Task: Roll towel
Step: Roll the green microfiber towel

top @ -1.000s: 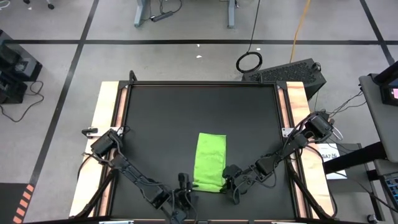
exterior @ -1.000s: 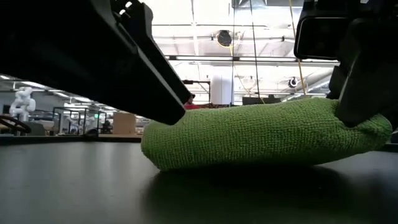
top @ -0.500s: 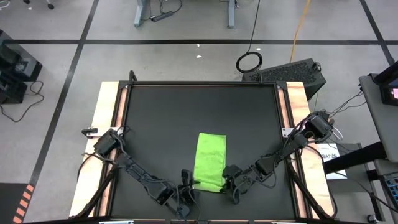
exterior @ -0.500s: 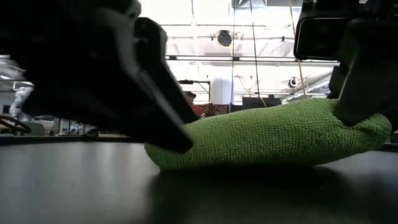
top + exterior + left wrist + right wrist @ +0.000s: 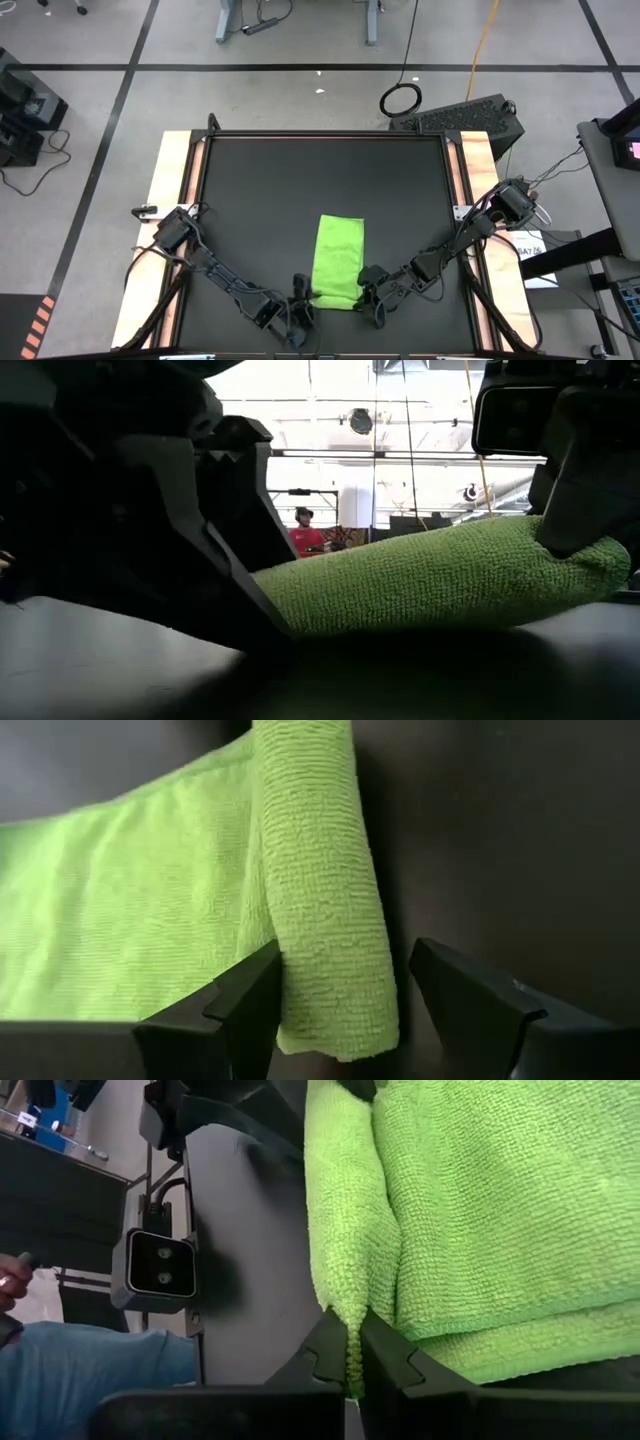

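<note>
Partly legible writing on a white sheet at the table's right. Your left gripper (image 5: 340,1010) straddles the towel (image 5: 338,260) roll end, jaws released; right gripper (image 5: 352,1350) pinches its edge.

towel (image 5: 300,890): soft cloth, nubbly looped weave, matt
surface (image 5: 280,190): smooth black, faint sheen
surface side strips (image 5: 172,170): pale bare wood
left claw (image 5: 340,1010): matt dark plastic
</note>
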You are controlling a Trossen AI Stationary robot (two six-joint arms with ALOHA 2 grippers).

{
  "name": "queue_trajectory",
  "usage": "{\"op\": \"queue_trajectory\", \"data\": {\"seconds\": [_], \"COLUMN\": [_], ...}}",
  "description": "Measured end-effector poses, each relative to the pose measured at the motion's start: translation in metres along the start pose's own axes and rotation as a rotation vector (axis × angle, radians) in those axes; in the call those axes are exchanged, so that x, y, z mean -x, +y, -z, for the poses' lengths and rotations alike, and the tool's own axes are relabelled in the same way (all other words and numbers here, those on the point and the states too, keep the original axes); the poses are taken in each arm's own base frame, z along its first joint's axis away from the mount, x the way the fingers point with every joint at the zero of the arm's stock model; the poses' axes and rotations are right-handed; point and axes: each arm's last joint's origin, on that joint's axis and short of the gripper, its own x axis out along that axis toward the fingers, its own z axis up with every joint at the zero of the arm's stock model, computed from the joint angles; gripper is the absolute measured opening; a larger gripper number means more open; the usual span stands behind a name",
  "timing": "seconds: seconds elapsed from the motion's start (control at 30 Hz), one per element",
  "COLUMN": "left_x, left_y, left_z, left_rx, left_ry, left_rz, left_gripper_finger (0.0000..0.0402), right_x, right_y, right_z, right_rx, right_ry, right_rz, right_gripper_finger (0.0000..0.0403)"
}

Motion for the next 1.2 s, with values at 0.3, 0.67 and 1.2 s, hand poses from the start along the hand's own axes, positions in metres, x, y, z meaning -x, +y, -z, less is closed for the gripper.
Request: {"op": "queue_trajectory", "data": {"seconds": [0.3, 0.67, 1.2], "left_x": [-0.002, -0.009, -0.035], "left_y": [0.000, 0.007, 0.045], "left_z": [0.000, -0.007, -0.022], "left_rx": [0.016, 0.082, 0.263], "left_ry": [0.007, -0.004, 0.020], "left_rz": [0.028, 0.148, 0.587], "left_gripper_finger": [0.0197, 0.0014, 0.0013], "right_x": [0.000, 0.000, 0.011], "right_y": [0.000, -0.001, 0.011], "right_z": [0.000, 0.001, 0.022], "right_rx": [-0.007, 0.002, 0.136], "right_ry": [0.001, 0.008, 0.077], "right_rz": [0.000, 0.009, 0.006], "right_gripper_finger": [0.0000, 0.0000, 0.0202]}}
